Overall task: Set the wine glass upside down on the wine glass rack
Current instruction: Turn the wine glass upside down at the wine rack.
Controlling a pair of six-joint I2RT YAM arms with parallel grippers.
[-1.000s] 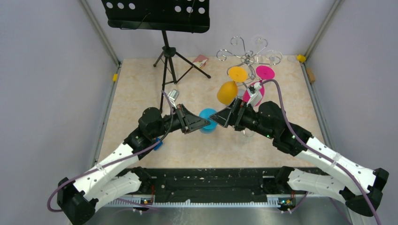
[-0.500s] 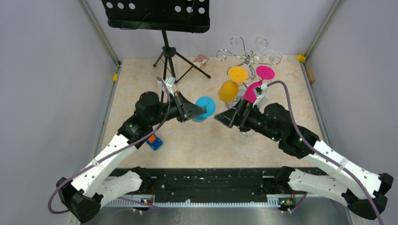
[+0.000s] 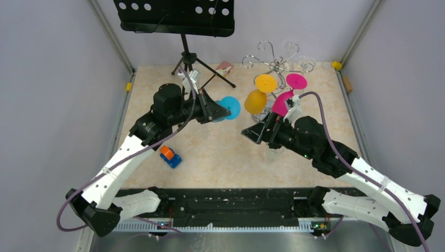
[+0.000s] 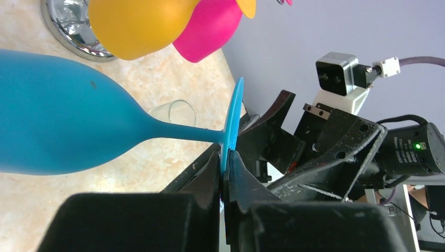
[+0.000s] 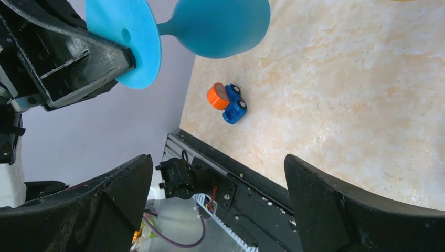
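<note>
Marbled beige table (image 3: 210, 157) is being shared by both arms, and the chrome wine glass rack (image 3: 275, 63) standing on it is being taken as the landmark. An orange glass (image 3: 254, 102) and a pink glass (image 3: 283, 102) are being carried upside down on the rack's hooks, feet uppermost. The blue wine glass (image 3: 229, 107) is being held in the air just left of the rack, not on any hook, with its bowl clear of the table; its exact tilt cannot be told. Its round foot is being pinched edge-on by the left gripper (image 4: 224, 163), whose jaws are being pressed nearly together on that thin disc. The right gripper (image 5: 218, 160) is being held spread wide with nothing between its fingers, on the near side of the rack, facing the blue glass's foot. A small toy car (image 3: 170, 156) is being left on the table well to the rack's near left. A black music stand (image 3: 178, 18) is being kept to the rack's left.
</note>
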